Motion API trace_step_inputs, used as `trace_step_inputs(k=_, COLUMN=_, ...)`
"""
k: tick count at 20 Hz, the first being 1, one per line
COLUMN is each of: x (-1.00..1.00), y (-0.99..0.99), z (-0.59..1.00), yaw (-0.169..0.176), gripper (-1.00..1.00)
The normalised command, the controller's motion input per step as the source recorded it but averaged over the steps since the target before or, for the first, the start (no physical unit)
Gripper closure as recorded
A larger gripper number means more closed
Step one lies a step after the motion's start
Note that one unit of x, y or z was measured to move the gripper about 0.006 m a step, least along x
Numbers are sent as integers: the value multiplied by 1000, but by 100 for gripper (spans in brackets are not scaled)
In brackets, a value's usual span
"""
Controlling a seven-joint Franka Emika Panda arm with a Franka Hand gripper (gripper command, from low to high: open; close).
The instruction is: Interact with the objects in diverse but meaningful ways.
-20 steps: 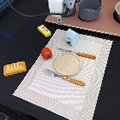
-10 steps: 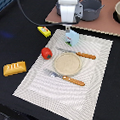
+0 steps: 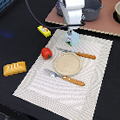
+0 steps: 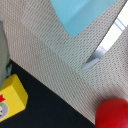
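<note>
End effector (image 3: pixel 72 34) sits low just beyond the pale blue-white carton (image 3: pixel 72 39) at the far edge of the striped placemat (image 3: pixel 97 79). The fingers are part open; can't tell whether they touch the carton: the white arm body blocks them in the exterior view, and the wrist view shows no fingers.

Wrist view: carton (image 4: pixel 82 14) is right below the camera, on the woven mat, with a metal utensil tip (image 4: pixel 97 54) just beside it.

Outward from there:
- Knife (image 3: pixel 81 54), orange handle, lies on the mat between carton and beige plate (image 3: pixel 66 64).
- Fork (image 3: pixel 66 78), orange handle, on the near side of the plate.
- Red tomato (image 3: pixel 46 52) at the mat's edge, on the exterior view's left of the plate.
- Small yellow box (image 3: pixel 43 31) with red marks on the black desk (image 3: pixel 14 28), off the mat, near the carton.
- Orange scored bread slab (image 3: pixel 14 68) on the desk, just off the mat, at the exterior view's left.
- Grey pot (image 3: pixel 92 8) behind the arm on a brown board (image 3: pixel 107 27).
</note>
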Motion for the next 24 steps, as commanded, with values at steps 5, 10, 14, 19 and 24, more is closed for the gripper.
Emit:
trace_step_inputs(k=5, x=440, y=0, z=0, yaw=143, gripper=-100)
trace_step_inputs(k=10, x=350, y=0, z=-34, yaw=49, gripper=-100)
trace_step_inputs(k=14, x=311, y=0, z=-18, yaw=30, gripper=-100)
trace_step_inputs(k=19, x=329, y=22, z=-49, yaw=52, gripper=-100)
trace_step_inputs(k=24, x=386, y=127, z=-88, yaw=72, gripper=-100)
